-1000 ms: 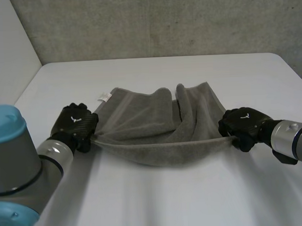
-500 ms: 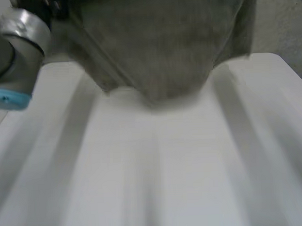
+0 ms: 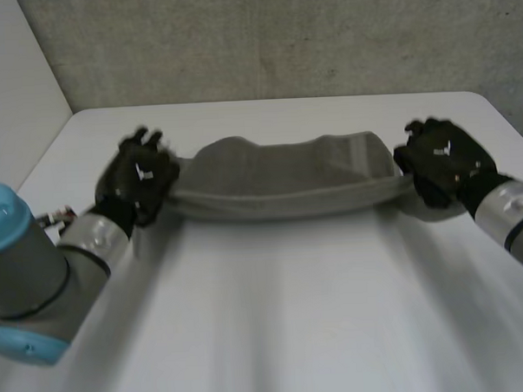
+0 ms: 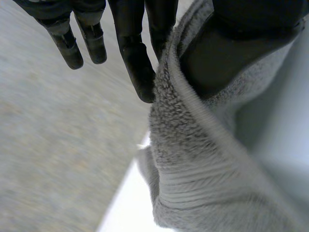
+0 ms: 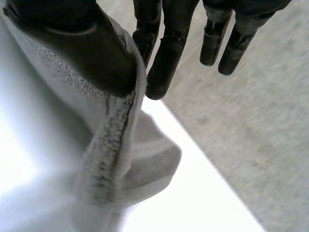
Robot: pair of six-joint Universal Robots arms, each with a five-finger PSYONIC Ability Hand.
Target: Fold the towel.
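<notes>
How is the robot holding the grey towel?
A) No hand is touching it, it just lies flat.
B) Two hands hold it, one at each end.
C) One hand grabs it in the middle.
B: the left hand and the right hand each pinch one end of the towel between thumb and fingers, and the towel stretches across between them.

You're looking at a plain grey terry towel (image 3: 282, 179), its woven band (image 4: 198, 191) ribbed beside the black left hand (image 3: 139, 180); black right hand (image 3: 442, 162), plain white counter (image 3: 284, 316).
</notes>
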